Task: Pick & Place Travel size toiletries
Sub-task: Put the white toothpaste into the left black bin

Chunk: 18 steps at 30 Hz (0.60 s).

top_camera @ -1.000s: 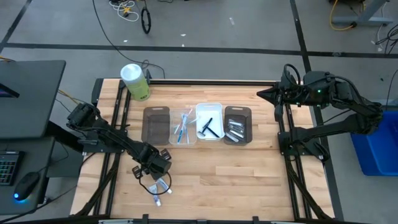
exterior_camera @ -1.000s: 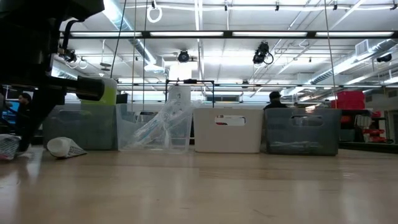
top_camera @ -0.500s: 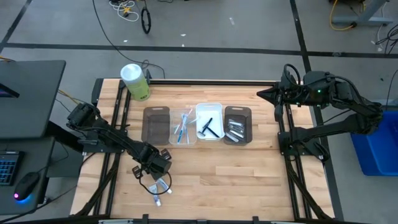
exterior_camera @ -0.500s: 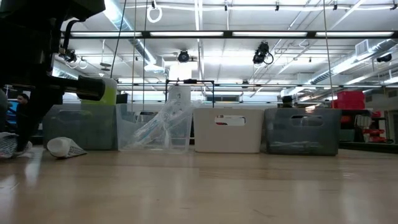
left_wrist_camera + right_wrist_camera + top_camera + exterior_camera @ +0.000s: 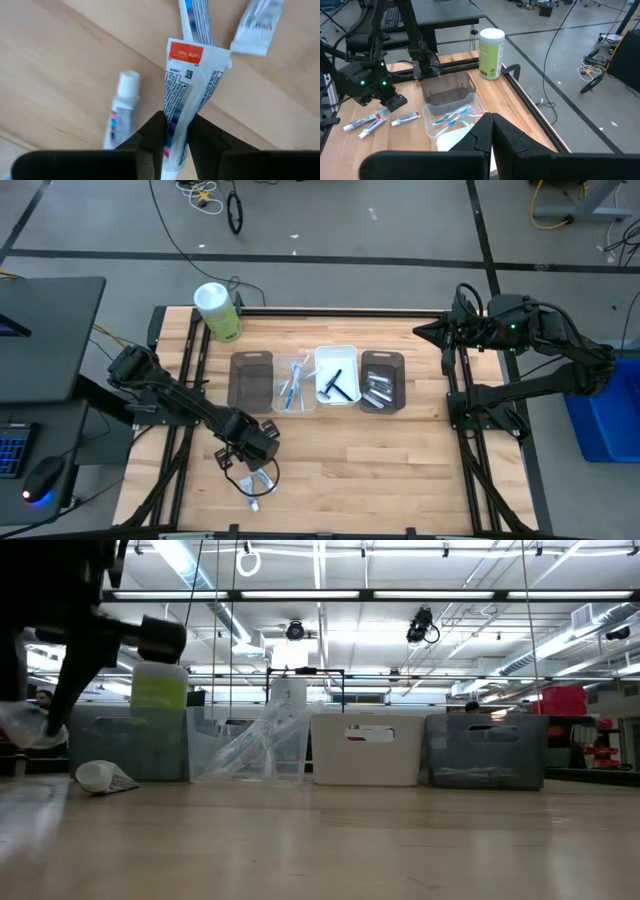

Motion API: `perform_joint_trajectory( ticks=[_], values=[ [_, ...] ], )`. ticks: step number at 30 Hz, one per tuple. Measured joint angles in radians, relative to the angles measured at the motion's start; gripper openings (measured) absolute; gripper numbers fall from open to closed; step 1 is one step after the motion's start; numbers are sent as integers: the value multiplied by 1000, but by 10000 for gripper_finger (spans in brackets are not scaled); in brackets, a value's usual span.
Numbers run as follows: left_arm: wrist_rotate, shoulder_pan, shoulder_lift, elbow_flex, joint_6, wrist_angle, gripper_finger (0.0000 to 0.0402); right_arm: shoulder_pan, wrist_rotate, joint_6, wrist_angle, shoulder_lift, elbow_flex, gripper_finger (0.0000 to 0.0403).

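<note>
Toothpaste tube sits pinched between the closed fingers of the left gripper, its long axis running about level across the downward-pointing jaws, while the right gripper, fingers together, waits well apart, beyond the trays.
</note>
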<state>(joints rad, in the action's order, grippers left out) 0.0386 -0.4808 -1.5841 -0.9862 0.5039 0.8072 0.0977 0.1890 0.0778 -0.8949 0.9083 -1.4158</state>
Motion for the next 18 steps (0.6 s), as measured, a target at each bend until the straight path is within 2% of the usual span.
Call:
perform_joint_trajectory(
  ticks=[12, 18],
  values=[
    [-33, 0, 0, -142, -14, 71, 81, 0, 0, -8, 0, 0, 0, 14],
    [-105, 10, 1, -243, -24, 131, 81, 0, 0, -16, 0, 0, 0, 14]
  ],
)
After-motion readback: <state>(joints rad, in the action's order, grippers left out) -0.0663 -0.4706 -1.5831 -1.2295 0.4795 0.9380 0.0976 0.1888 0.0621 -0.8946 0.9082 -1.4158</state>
